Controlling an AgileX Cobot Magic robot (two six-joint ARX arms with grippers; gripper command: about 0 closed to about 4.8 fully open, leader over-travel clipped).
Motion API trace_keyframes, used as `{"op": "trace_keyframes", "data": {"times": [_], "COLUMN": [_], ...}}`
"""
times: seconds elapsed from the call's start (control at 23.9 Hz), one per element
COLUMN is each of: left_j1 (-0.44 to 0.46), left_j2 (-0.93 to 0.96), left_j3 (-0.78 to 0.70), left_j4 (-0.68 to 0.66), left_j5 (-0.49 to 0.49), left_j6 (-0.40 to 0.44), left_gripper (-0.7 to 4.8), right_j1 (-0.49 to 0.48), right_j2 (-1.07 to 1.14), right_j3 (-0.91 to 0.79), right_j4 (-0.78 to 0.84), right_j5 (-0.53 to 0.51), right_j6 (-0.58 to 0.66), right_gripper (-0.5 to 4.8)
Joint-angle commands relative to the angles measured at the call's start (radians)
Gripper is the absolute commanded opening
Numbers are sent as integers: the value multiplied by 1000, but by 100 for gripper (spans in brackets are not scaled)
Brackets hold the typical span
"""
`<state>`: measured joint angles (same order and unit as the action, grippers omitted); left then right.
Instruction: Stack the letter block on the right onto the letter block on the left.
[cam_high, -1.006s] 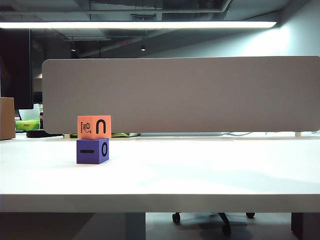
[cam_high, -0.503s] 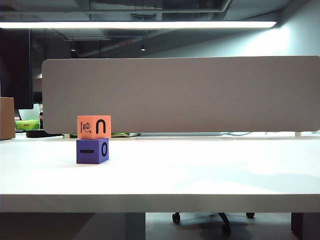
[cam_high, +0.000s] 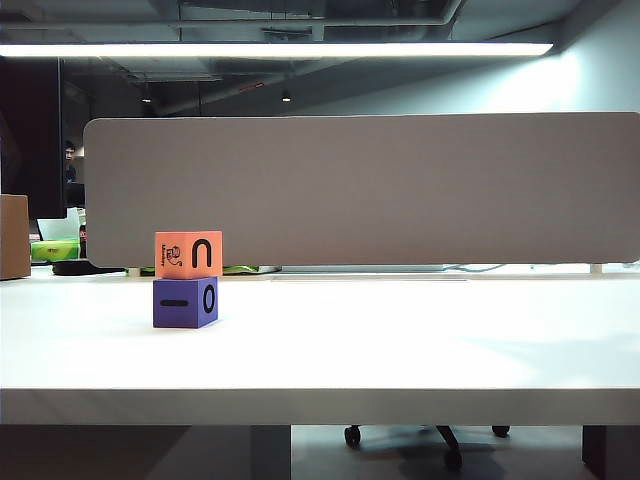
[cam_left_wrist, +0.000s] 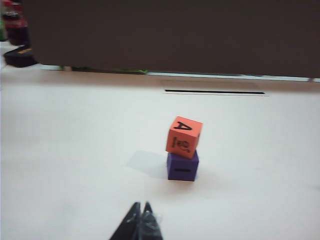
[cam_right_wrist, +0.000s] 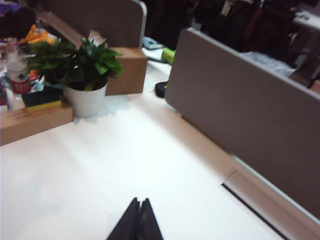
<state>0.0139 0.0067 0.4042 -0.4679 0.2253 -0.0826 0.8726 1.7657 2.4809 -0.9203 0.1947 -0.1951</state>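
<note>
a: where's the block?

b: i see the orange block (cam_high: 188, 254) sitting on the purple block (cam_high: 185, 302). it looks light and stiff; i'd pinch opposite flat sides. left gripper (cam_left_wrist: 141, 214) and right gripper (cam_right_wrist: 139, 208) are closed, holding nothing, well apart from it.

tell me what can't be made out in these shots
- Small print on the orange letter block: too small in the exterior view, blurred in the left wrist view.
- Purple letter block's top face: covered by the orange block.
- Left gripper and right gripper: only shut fingertips show, cut off by each wrist view's edge; neither arm appears in the exterior view.
- Potted plant: blurred, right wrist view.
</note>
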Motion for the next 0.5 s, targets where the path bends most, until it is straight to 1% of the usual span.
{"op": "trace_keyframes", "data": {"times": [0.04, 0.21, 0.42, 0.5], "left_j1": [-1, -1, -1, -1], "left_j2": [0, 0, 0, 0], "left_j3": [2, -20, -82, -119], "left_j4": [19, 79, 167, 197], "left_j5": [-35, -35, -35, -35], "left_j6": [-3, -4, -3, -4], "left_gripper": [-5, -5, -5, -5], "right_j1": [2, 2, 2, 2], "right_j2": [-47, -98, -166, -220], "right_j3": [3, 3, 3, 3], "right_j4": [-37, -80, -129, -171], "right_j5": [17, 47, 76, 107], "right_j6": [-19, -21, -23, -39], "right_gripper": [-6, -6, -6, -6]}}
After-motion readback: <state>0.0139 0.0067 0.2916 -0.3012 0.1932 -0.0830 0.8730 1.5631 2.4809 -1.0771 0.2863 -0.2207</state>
